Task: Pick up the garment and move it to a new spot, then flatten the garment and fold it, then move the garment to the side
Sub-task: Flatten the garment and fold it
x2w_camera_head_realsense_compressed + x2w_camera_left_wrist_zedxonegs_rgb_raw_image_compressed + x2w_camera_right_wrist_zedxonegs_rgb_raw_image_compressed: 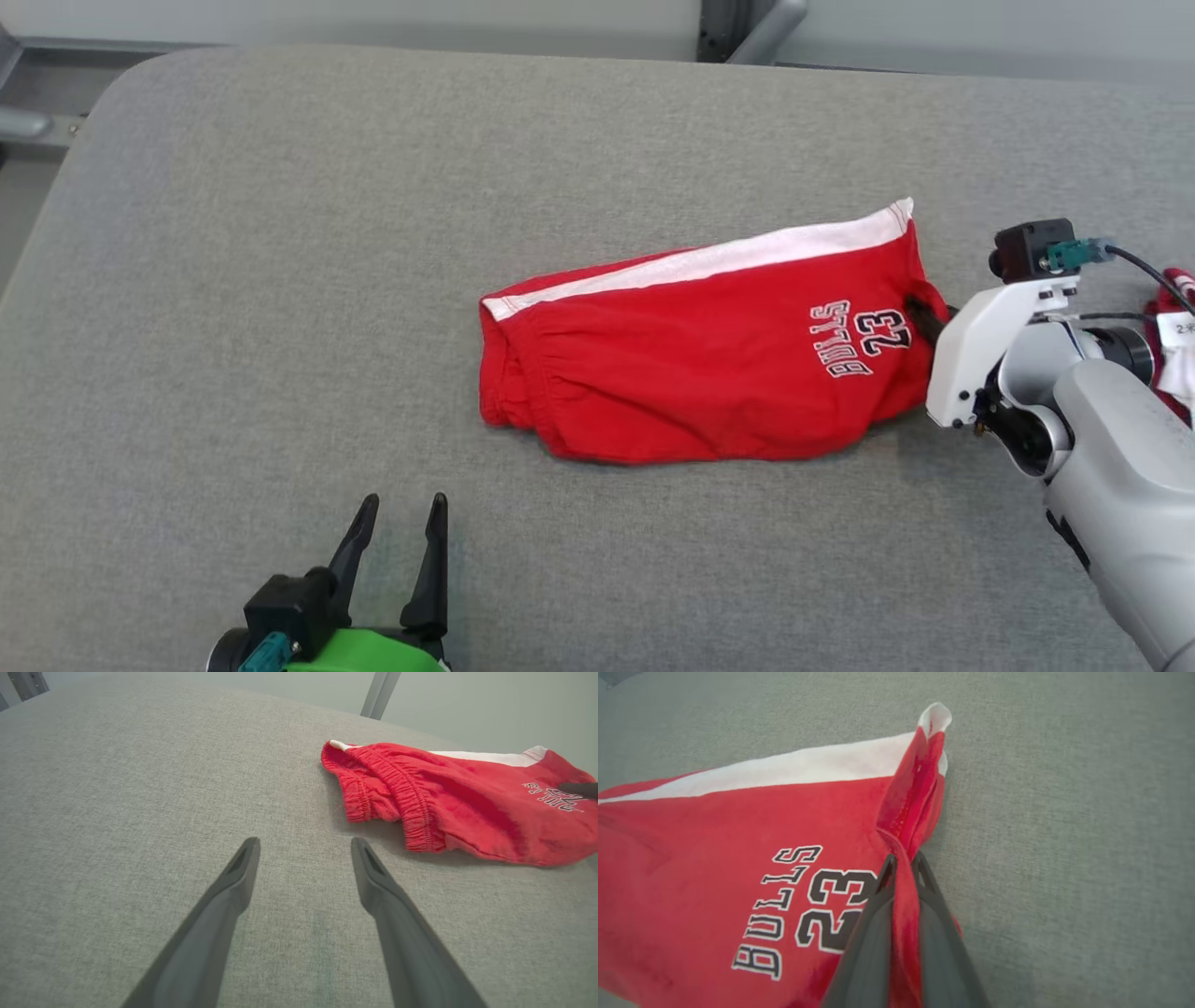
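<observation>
The red shorts lie loosely flat near the middle of the grey cloth-covered worktop. Their white side stripe runs along the edge farthest from the robot. The gathered elastic waistband is at the end toward the robot's left, and the "BULLS 23" lettering sits near the opposite, hem end. At that hem end, just beside the lettering, the right claw is closed on the shorts, with a pinched-up ridge of red cloth clamped between its two dark fingers. Beyond the grip the hem is drawn into a narrow standing fold, topped by the white corner of the stripe. The pale right forearm and its wrist camera with a trailing cable cover the worktop just past that end of the shorts. Behind them, farther from the shorts, a second red item with a white tag is partly hidden at the picture's edge. The left claw hangs on the robot's side of the shorts, nearer the waistband end and well apart from it, its fingers spread wide and holding nothing, with bare grey cloth between it and the waistband. A grey metal post rises beyond the worktop's far edge, behind the shorts
</observation>
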Robot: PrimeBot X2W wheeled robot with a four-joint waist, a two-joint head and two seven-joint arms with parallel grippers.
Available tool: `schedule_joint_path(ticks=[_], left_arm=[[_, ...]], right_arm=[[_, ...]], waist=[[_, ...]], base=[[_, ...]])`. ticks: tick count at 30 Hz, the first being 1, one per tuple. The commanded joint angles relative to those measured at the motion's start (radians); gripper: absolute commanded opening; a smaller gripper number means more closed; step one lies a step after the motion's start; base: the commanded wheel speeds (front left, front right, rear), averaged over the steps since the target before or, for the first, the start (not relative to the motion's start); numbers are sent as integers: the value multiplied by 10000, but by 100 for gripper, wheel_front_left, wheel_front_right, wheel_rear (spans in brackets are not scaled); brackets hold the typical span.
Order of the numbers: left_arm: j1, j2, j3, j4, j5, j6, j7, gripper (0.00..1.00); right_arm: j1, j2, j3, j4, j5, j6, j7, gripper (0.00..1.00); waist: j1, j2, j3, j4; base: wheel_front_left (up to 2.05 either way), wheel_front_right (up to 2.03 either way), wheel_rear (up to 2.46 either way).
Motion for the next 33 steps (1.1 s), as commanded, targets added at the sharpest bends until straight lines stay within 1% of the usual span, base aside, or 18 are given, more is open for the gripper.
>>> schedule_joint_path(ticks=[1, 5, 9, 14, 16, 19, 21, 24, 26, 30, 33], left_arm=[[292, -10, 85, 35, 158, -51, -46, 100], [543, -59, 127, 72, 320, -128, -46, 100], [753, -129, 114, 96, 424, -192, -46, 100], [855, -211, 58, 72, 539, -263, -46, 100], [872, -220, 72, 51, 549, -283, -46, 100], [943, -267, 125, -1, 593, -316, -46, 100], [946, -303, 168, -17, 601, -321, -46, 100], [964, -392, 233, -32, 606, -331, -46, 100], [948, -447, 253, -36, 632, -356, -46, 100], [794, -506, 202, 43, 694, -484, -46, 100], [618, -519, 162, 115, 739, -573, -46, 100]], right_arm=[[416, -198, -51, -207, 126, -9, 52, 0], [1139, -501, -468, -555, 401, -9, 53, 0], [1782, -704, -1162, -436, 413, -9, -178, 0], [2101, -1037, -2226, -137, 102, -9, -525, 0], [2097, -1133, -2427, -178, 41, -9, -556, 0], [2005, -1309, -2966, -599, -176, -7, -591, 0], [1980, -1263, -3202, -1154, -326, -6, -489, 0], [2185, -870, -3207, -2258, -682, -4, -152, 0], [2390, -421, -3072, -3076, -976, -4, 202, 0], [2758, 876, -2548, -4388, -1616, -4, 850, 0], [3089, 1801, -2199, -4818, -2054, -6, 1101, 0]], waist=[[0, -1, -875, -1034], [0, -1, -1121, -1418], [0, -1, -1265, -1590], [0, -1, -1289, -1518], [0, -1, -1265, -1483], [0, -1, -1176, -1374], [0, -1, -1095, -1316], [0, -1, -1008, -1262], [0, -1, -952, -1241], [0, -1, -844, -1177], [0, -1, -763, -1068]], base=[[0, 0, 0], [0, 0, 0], [0, 0, 0], [0, 0, 0], [0, 0, 0], [0, 0, 0], [0, 0, 0], [0, 0, 0], [0, 0, 0], [0, 0, 0], [0, 0, 0]])
